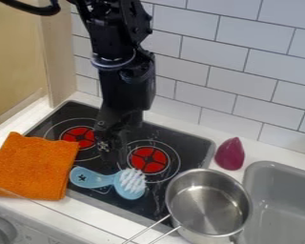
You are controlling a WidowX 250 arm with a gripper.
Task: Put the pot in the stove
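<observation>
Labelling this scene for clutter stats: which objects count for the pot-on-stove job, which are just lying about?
Job:
- metal pot, right of the burners
- stove, black top with red burner marks

Lying about:
- orange cloth, left
- blue brush, white bristles, on the stove's front part
- purple object, behind the pot
- gray sink, right; fixture

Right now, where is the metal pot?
The pot is at the lower right of the camera view, between the stove and the grey sink.

Pot [208, 207] between stove [188, 142] and sink [276, 167]
</observation>
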